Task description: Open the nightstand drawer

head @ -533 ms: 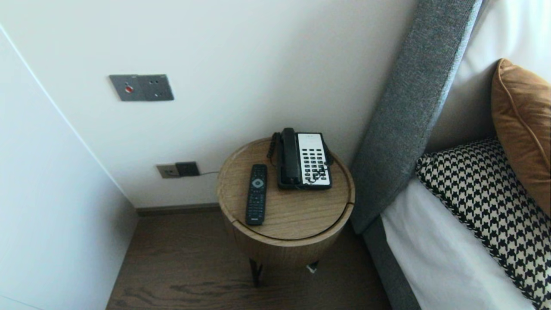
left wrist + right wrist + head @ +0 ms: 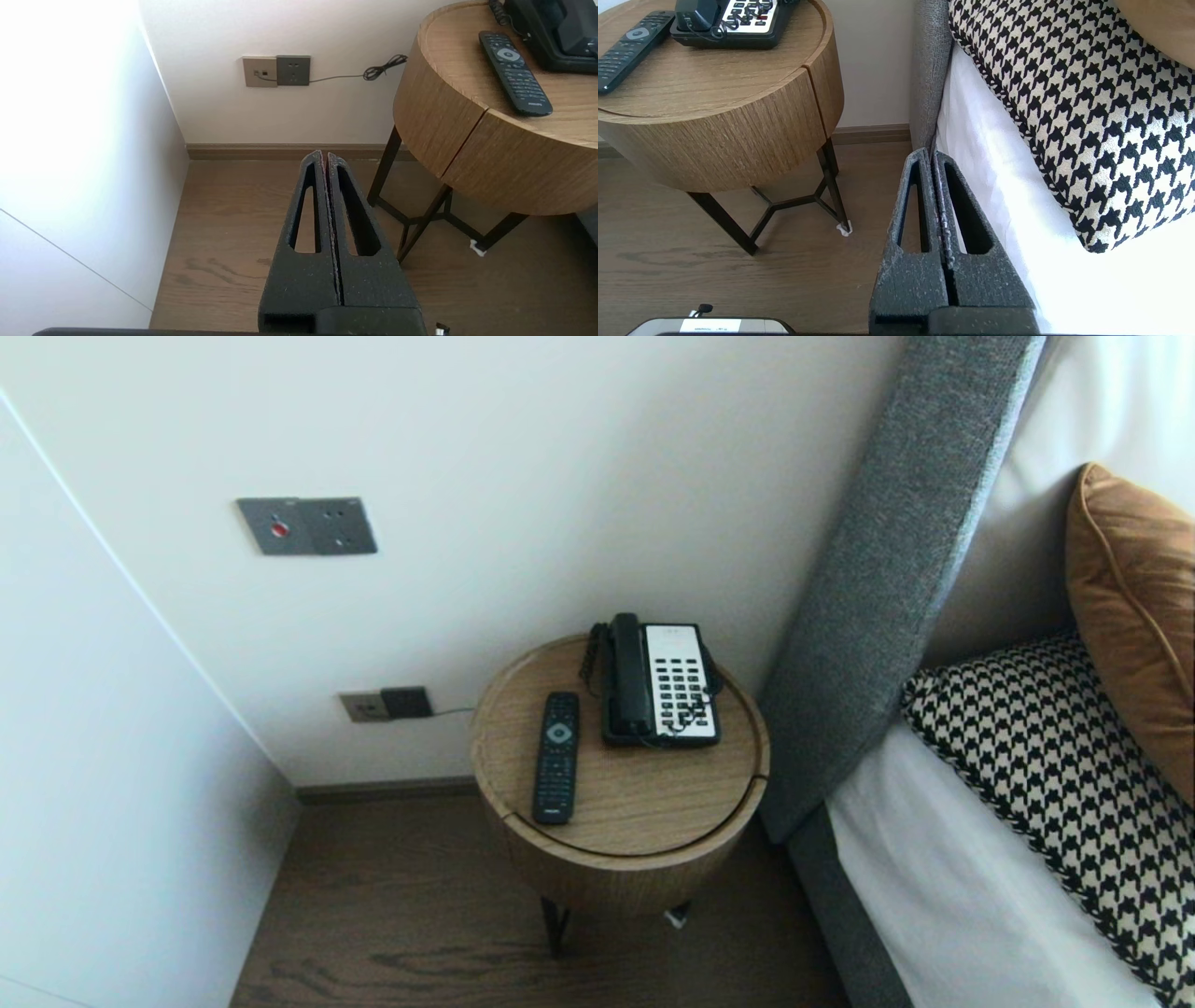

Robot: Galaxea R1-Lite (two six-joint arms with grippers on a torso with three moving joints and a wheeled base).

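Note:
A round wooden bedside table (image 2: 644,821) stands against the wall beside the bed. On it lie a black remote control (image 2: 556,757) and a black-and-white corded telephone (image 2: 658,683) with its handset on the cradle. Neither arm shows in the head view. My left gripper (image 2: 324,155) is shut and empty, low over the wood floor, short of the table (image 2: 448,116) and the remote (image 2: 514,73). My right gripper (image 2: 934,153) is shut and empty too, low beside the white bed sheet (image 2: 994,186), with the table (image 2: 738,126), telephone (image 2: 733,21) and remote (image 2: 626,51) off to its side.
A grey padded headboard (image 2: 896,569) rises next to the table. A houndstooth cushion (image 2: 1055,756) and an orange cushion (image 2: 1134,597) lie on the bed. Wall sockets (image 2: 385,705) and a switch panel (image 2: 306,525) sit on the wall. A white panel (image 2: 112,756) closes the left side.

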